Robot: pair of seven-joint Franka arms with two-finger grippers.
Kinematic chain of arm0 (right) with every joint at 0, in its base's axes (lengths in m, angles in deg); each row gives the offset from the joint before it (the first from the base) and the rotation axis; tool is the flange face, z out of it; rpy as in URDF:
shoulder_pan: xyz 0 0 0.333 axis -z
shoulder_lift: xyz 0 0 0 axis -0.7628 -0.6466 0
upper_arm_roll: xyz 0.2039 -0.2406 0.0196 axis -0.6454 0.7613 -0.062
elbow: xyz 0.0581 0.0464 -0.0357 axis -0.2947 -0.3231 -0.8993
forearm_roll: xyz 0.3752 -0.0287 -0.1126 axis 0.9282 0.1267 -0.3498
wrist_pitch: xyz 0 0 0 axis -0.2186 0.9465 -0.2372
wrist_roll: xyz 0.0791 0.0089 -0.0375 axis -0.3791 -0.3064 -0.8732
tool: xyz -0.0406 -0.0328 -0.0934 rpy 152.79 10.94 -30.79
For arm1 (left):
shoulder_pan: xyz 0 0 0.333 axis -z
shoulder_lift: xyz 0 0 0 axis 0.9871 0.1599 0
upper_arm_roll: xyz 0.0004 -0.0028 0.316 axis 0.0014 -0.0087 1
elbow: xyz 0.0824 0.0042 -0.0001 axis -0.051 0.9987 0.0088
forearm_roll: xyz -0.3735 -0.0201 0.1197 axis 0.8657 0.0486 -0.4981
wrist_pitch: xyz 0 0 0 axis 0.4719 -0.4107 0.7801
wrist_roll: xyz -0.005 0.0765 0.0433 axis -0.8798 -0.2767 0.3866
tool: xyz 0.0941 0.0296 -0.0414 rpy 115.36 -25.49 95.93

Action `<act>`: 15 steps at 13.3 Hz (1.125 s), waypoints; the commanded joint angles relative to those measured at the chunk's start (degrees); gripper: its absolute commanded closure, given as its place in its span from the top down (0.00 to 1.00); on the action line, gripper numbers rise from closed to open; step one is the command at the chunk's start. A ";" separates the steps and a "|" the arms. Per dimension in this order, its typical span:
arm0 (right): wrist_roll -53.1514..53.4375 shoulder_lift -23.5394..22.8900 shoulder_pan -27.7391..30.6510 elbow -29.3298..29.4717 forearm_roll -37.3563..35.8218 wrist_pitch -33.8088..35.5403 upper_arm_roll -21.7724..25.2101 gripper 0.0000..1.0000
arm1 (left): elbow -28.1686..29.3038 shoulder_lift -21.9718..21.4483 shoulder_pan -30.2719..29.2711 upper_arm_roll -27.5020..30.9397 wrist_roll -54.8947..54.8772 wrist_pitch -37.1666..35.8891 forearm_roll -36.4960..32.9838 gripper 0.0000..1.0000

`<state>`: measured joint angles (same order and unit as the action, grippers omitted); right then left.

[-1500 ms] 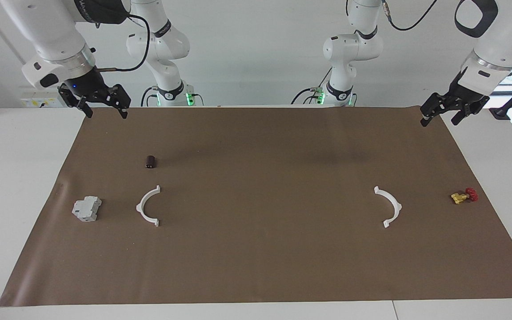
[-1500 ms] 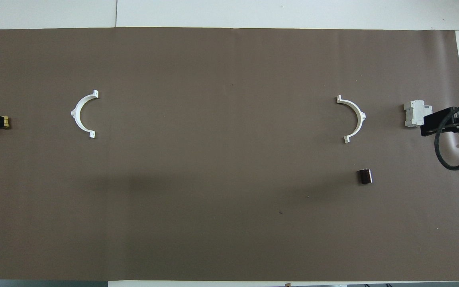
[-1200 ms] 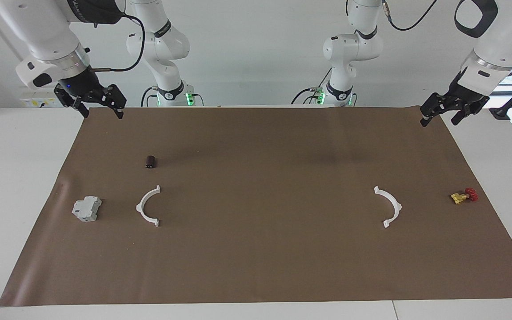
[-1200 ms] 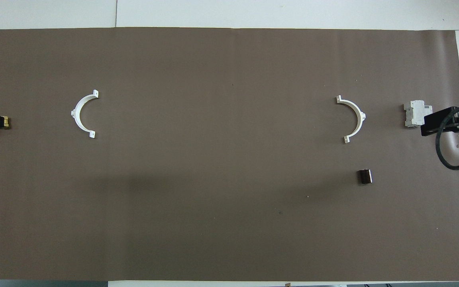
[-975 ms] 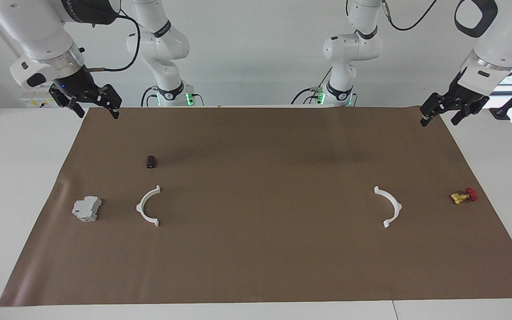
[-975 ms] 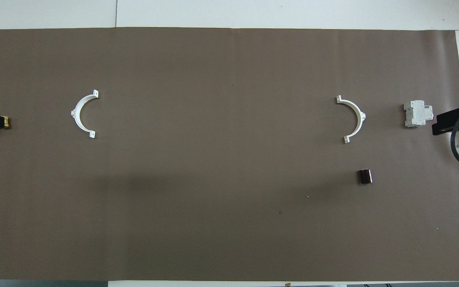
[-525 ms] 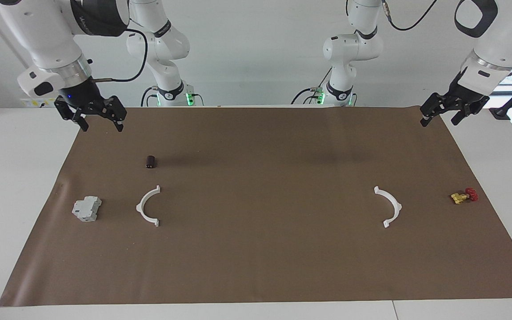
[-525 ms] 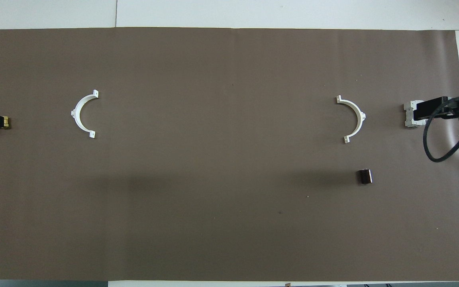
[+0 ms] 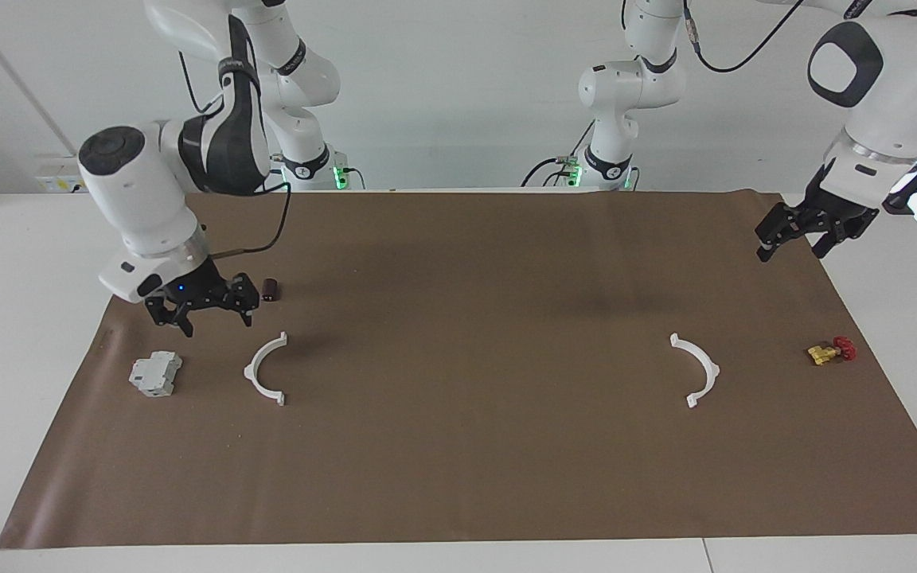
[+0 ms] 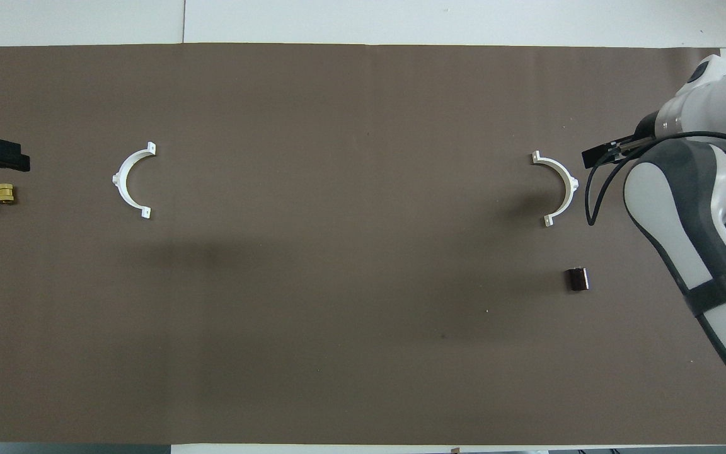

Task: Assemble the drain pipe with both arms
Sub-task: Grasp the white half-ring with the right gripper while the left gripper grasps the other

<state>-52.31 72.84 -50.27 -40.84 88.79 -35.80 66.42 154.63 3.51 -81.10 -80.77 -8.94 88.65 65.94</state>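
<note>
Brown mat (image 9: pixel 458 446) | half-rings (image 9: pixel 267 368) apart | right gripper (image 9: pixel 202 312) spread (empty) | left gripper (image 9: pixel 799 237) spread

Our right gripper (image 9: pixel 204 312) hangs low with fingers spread and empty; our left gripper (image 9: pixel 801 235) hovers higher, fingers apart too.

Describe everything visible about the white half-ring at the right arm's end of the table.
The white half-ring is a thin arc of what looks like white plastic, with a small tab at each end and a nub at mid-curve. It lies flat on the brown mat, open side toward the table's middle, between the grey blocky part and the other half-ring. Nothing touches it; the right gripper hovers, fingers open.
</note>
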 commanded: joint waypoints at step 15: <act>-10.34 -7.32 1.52 -8.12 7.07 -12.51 -0.19 0.64 | 14.70 17.51 1.97 0.03 -0.05 35.70 -0.97 0.88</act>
<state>-60.91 64.11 -49.14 -46.89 94.49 -46.84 66.46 168.04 19.98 -80.21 -81.12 -8.96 121.46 65.91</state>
